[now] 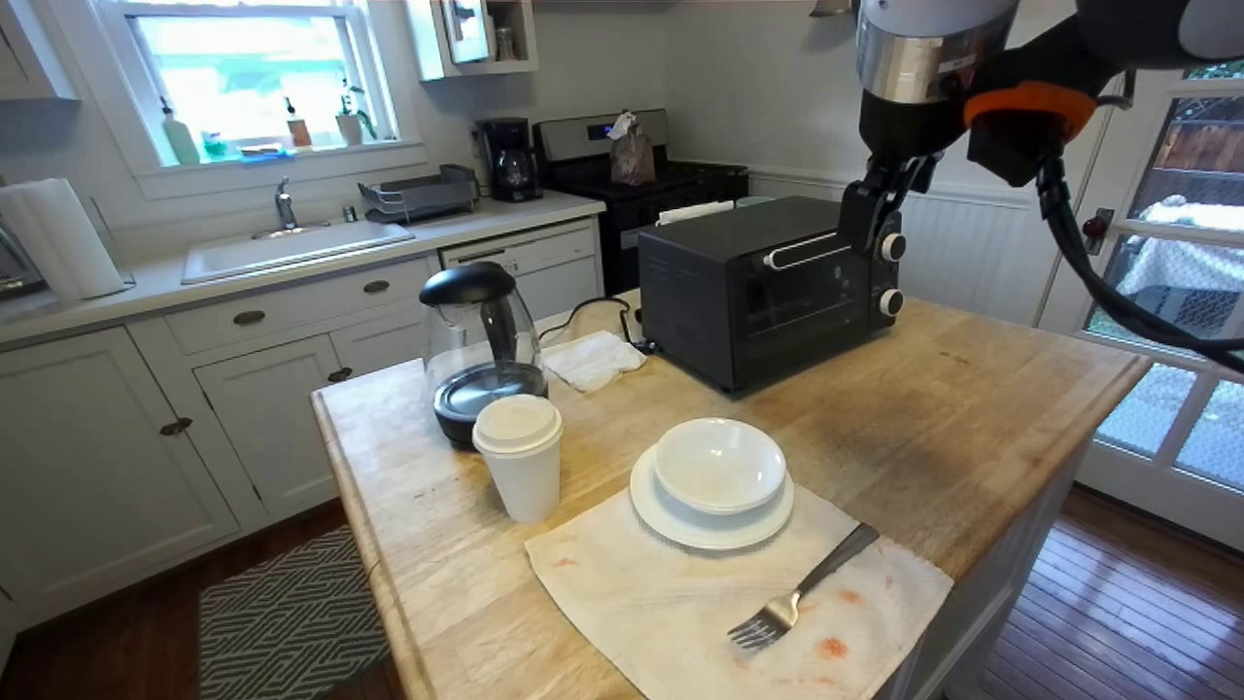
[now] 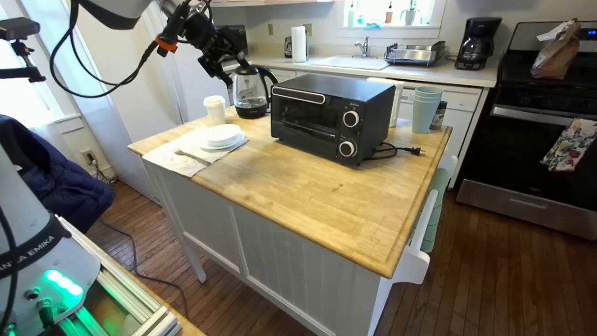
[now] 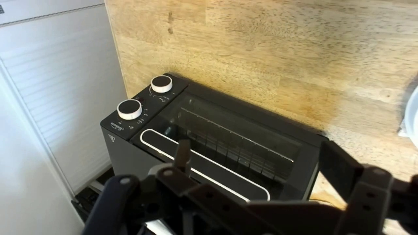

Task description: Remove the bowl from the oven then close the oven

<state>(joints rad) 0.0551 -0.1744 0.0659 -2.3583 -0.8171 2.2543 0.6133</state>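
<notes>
The white bowl sits upright on a white plate on the cloth. The bowl also shows in an exterior view. In the wrist view only a white rim shows at the right edge; I cannot tell whether it is bowl or plate. The black oven stands on the wooden table with its glass door shut. A wire rack shows through the glass. My gripper is open and empty, in front of the oven and apart from the bowl. In an exterior view the gripper overlaps the oven's front.
A glass kettle and a lidded white cup stand left of the plate. A fork lies on the cloth. Light-blue stacked cups and a plug are beside the oven.
</notes>
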